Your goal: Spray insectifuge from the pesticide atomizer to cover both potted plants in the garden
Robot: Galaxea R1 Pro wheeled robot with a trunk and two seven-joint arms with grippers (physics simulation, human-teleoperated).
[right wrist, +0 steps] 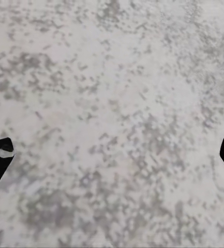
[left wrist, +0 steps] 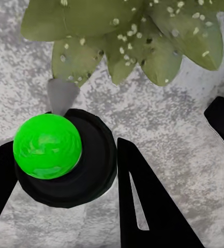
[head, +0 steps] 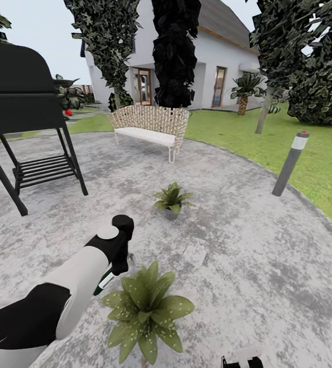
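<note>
1. Head view: the left gripper [head: 115, 266] hangs beside the near potted plant [head: 146, 312] on the patio [head: 247, 245], with the pesticide atomizer [head: 104, 282] showing just under it; the far potted plant [head: 172, 200] stands well apart.
2. Left wrist view: the fingers [left wrist: 148, 206] are clamped around the atomizer's dark body [left wrist: 70, 165], nozzle towards the speckled leaves. Spraying the near plant looks to be in hand; next, sweep over all leaves.
3. Right wrist view: the right gripper [right wrist: 112, 152] is spread wide over bare paving, holding nothing.

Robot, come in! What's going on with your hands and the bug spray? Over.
Left gripper shut on spray bottle, beside near plant. Right gripper open over patio. Far plant ahead, nothing blocking.
</note>
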